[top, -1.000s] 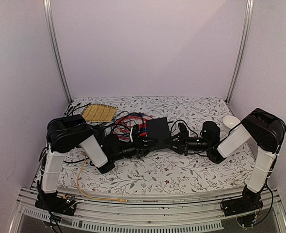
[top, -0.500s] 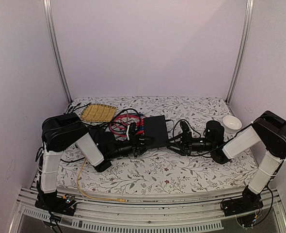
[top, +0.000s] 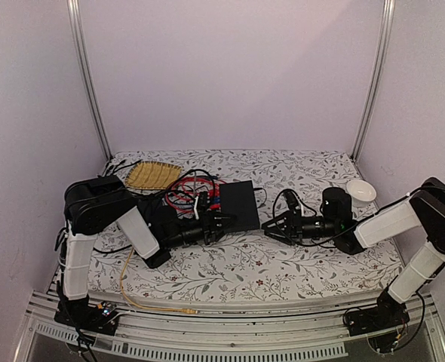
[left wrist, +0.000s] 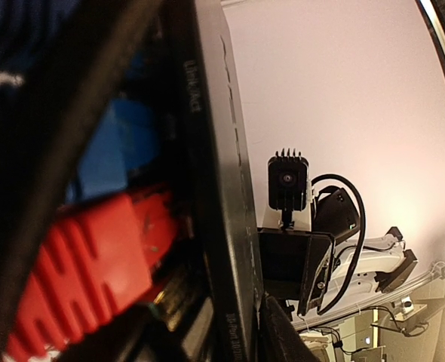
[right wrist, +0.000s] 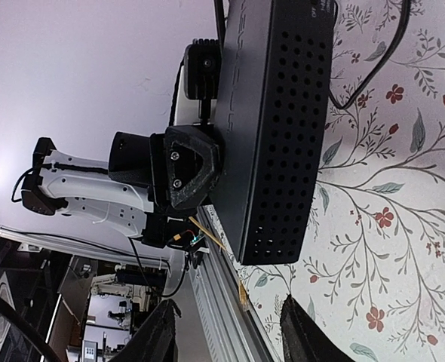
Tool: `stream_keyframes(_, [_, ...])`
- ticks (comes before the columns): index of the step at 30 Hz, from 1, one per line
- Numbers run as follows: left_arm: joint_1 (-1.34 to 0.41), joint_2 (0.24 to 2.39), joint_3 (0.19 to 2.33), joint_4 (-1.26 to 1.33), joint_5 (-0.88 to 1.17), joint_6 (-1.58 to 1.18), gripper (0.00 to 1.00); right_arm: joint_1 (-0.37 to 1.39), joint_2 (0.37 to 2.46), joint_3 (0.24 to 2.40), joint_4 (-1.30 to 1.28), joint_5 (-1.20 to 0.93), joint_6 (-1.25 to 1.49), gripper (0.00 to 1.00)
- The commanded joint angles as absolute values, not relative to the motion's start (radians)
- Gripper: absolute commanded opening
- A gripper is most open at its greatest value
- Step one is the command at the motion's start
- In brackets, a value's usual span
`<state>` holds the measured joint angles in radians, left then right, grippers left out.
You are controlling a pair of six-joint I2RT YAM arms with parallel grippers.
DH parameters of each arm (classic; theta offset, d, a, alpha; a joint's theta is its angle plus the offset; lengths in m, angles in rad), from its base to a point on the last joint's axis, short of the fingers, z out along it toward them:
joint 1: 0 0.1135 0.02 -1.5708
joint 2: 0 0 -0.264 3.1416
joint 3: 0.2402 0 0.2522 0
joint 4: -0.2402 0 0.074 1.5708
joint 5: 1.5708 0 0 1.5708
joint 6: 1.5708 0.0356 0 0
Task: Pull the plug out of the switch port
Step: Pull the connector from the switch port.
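The flat black switch is held up above mid-table. My left gripper is shut on its near left corner. In the left wrist view the box's thin edge runs between my left gripper's jaws. A red plug and a blue plug sit in the switch ports on that side. My right gripper stands open a little right of the box, touching nothing. In the right wrist view its fingers frame the box's perforated side, and nothing lies between them.
Red, blue and black cables bunch left of the switch. A wicker tray lies at the back left, a white bowl at the right. A yellow cable trails over the front edge. A black cable loops by the right gripper.
My right gripper has opened and drawn back to the right, away from the switch. The left gripper and the box have shifted slightly left.
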<state>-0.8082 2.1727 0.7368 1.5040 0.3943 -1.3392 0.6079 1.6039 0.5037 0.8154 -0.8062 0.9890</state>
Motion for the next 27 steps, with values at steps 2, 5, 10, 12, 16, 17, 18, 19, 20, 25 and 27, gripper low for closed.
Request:
stream_keyframes(2, [-0.784, 2.115, 0.774, 1.746, 0.428, -1.259, 0.0, 0.608, 1.543, 0.47, 0.765, -0.744, 0.949, 0.45])
stream_keyframes(5, [-0.779, 2.114, 0.781, 1.746, 0.45, -1.259, 0.0, 0.608, 1.515, 0.47, 0.734, -0.714, 0.944, 0.45])
stream_keyframes(10, [-0.771, 2.125, 0.795, 1.759, 0.496, -1.271, 0.0, 0.605, 1.441, 0.479, 0.642, -0.639, 0.914, 0.45])
stream_keyframes(12, [-0.768, 2.126, 0.792, 1.771, 0.507, -1.276, 0.0, 0.597, 1.424, 0.481, 0.622, -0.615, 0.907, 0.45])
stream_keyframes(16, [-0.764, 2.123, 0.794, 1.775, 0.536, -1.283, 0.0, 0.566, 1.422, 0.497, 0.612, -0.596, 0.905, 0.45])
stream_keyframes(17, [-0.764, 2.121, 0.796, 1.77, 0.545, -1.283, 0.0, 0.555, 1.424, 0.506, 0.611, -0.594, 0.903, 0.45])
stream_keyframes(18, [-0.764, 2.117, 0.799, 1.763, 0.557, -1.282, 0.0, 0.544, 1.427, 0.515, 0.609, -0.594, 0.901, 0.45])
stream_keyframes(19, [-0.764, 2.114, 0.805, 1.755, 0.573, -1.281, 0.0, 0.529, 1.429, 0.524, 0.606, -0.596, 0.896, 0.45])
stream_keyframes(20, [-0.765, 2.112, 0.81, 1.746, 0.589, -1.278, 0.0, 0.517, 1.431, 0.537, 0.598, -0.598, 0.891, 0.45])
stream_keyframes(25, [-0.765, 2.096, 0.823, 1.709, 0.663, -1.265, 0.0, 0.451, 1.447, 0.588, 0.554, -0.625, 0.828, 0.45])
stream_keyframes(27, [-0.765, 2.095, 0.826, 1.697, 0.69, -1.265, 0.0, 0.431, 1.459, 0.604, 0.537, -0.645, 0.804, 0.45])
